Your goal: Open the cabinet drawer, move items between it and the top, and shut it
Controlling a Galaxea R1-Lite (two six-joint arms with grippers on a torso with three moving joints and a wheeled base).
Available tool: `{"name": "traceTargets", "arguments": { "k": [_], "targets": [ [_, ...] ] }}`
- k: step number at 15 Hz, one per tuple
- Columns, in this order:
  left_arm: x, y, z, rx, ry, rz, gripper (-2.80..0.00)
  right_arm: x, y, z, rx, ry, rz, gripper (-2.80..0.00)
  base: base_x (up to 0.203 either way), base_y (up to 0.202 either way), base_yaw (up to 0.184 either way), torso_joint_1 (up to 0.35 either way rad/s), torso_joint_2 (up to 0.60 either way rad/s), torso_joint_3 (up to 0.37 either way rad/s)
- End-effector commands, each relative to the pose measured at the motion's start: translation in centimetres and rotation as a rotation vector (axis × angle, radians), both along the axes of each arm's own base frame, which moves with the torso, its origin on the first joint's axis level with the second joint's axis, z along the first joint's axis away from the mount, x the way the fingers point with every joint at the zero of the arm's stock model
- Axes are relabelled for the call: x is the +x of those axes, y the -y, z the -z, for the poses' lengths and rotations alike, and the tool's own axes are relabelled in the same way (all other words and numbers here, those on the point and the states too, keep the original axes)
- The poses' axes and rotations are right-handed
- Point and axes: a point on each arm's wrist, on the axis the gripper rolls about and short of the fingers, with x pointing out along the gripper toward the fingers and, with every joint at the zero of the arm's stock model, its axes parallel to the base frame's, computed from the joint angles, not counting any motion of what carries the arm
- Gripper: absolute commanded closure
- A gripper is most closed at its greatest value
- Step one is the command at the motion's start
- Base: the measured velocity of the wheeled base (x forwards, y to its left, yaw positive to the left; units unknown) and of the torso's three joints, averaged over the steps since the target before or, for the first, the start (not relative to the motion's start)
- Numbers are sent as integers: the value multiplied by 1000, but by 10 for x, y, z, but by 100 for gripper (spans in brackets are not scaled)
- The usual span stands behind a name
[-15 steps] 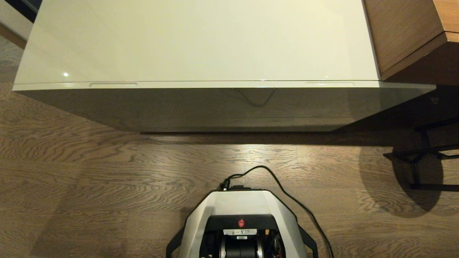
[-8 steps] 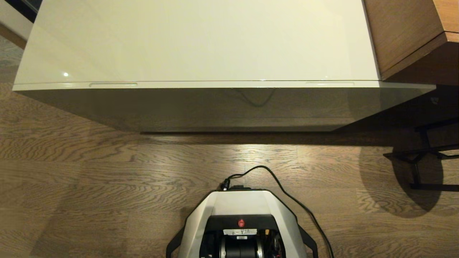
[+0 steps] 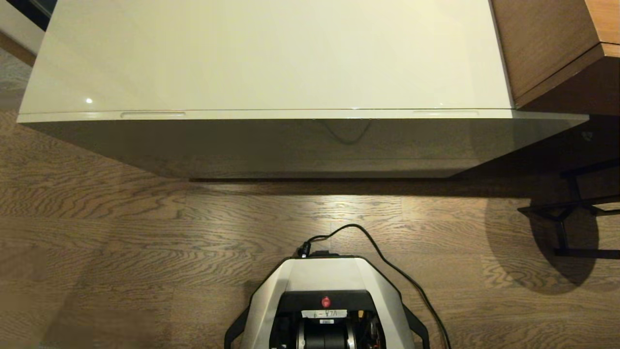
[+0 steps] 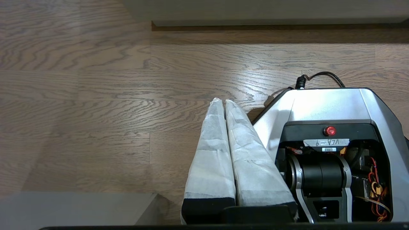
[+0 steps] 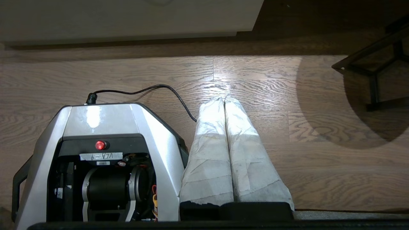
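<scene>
- Both pincers, left pincer (image 4: 224, 101) and right pincer (image 5: 223, 99), are clenched, nothing held.
- Cabinet drawer (image 3: 310, 145) is seen closed; slots (image 3: 153, 115) should probably be hooked evenly.

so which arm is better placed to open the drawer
Right, narrowly: left gripper and right gripper both hang shut beside the base, which stands nearer the drawer's right slot than the left slot.

Right gripper (image 5: 224, 101) with white cloth-wrapped fingers (image 5: 209, 150) pressed together, empty, pointing down over brown wood-grain plank floor (image 5: 319, 172). Silver-grey robot base (image 5: 105, 121) with red button (image 5: 100, 145) and black cable (image 5: 153, 88) just beside it. Glossy beige cabinet front (image 5: 127, 16) beyond; black metal frame (image 5: 374, 70) stands well apart at the side.
</scene>
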Motion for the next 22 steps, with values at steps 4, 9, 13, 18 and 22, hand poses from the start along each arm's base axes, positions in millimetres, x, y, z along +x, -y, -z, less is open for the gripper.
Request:
{"name": "traceTargets", "arguments": {
  "k": [4,9,13,18,22],
  "targets": [
    [0,0,0,0,-1,-1,0,0,0,0,0,-2,0,0,0,0,0,0,0,0],
    [0,0,0,0,-1,-3,0,0,0,0,0,-2,-2,0,0,0,0,0,0,0],
    [0,0,0,0,-1,-1,0,0,0,0,0,-2,-2,0,0,0,0,0,0,0],
    [0,0,0,0,0,-1,0,0,0,0,0,-2,-2,0,0,0,0,0,0,0],
    [0,0,0,0,-1,-3,0,0,0,0,0,-2,-2,0,0,0,0,0,0,0]
  ]
}}
